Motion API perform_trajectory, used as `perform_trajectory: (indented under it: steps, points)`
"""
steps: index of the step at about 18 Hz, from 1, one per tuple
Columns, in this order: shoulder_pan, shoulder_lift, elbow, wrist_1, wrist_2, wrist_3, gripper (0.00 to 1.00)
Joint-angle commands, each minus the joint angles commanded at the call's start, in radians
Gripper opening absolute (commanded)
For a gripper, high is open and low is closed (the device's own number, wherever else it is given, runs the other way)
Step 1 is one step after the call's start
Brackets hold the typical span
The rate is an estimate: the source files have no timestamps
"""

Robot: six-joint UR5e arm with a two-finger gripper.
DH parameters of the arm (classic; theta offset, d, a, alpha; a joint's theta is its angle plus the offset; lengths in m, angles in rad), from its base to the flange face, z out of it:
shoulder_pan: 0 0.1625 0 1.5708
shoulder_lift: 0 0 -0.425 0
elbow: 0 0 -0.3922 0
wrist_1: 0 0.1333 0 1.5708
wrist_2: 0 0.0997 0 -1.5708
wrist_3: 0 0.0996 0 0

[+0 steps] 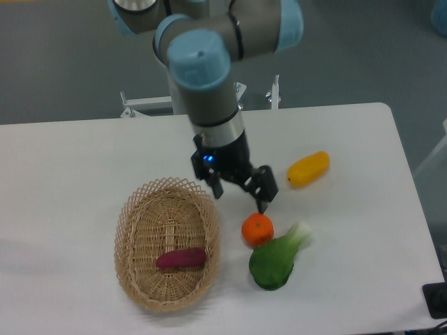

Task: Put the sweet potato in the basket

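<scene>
The small magenta-purple sweet potato lies inside the oval woven tan wicker basket, toward its near end, on the white bench. My fingers hang spread apart and empty above the bench, just beside the basket's far right rim. A round orange fruit, a green leafy vegetable and a yellow oblong vegetable sit to their right.

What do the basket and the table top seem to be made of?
The basket looks like woven wicker or straw: light tan strands, an open looped rim, a matte finish. The table top seems a smooth white laminate or painted board, with a slight sheen; the exact material cannot be told.
</scene>
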Motion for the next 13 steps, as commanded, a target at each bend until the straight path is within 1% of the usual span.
perform_trajectory:
  steps: [2,4,5,8,13]
  points:
    - [0.052,0.031,-0.005,-0.055,-0.048,0.067,1.00]
    - [0.080,0.060,-0.006,-0.103,-0.069,0.170,1.00]
    - [0.095,0.068,-0.008,-0.118,-0.075,0.198,1.00]
    - [0.108,0.080,-0.012,-0.118,-0.088,0.206,1.00]
    - [0.109,0.080,-0.015,-0.112,-0.085,0.206,1.00]
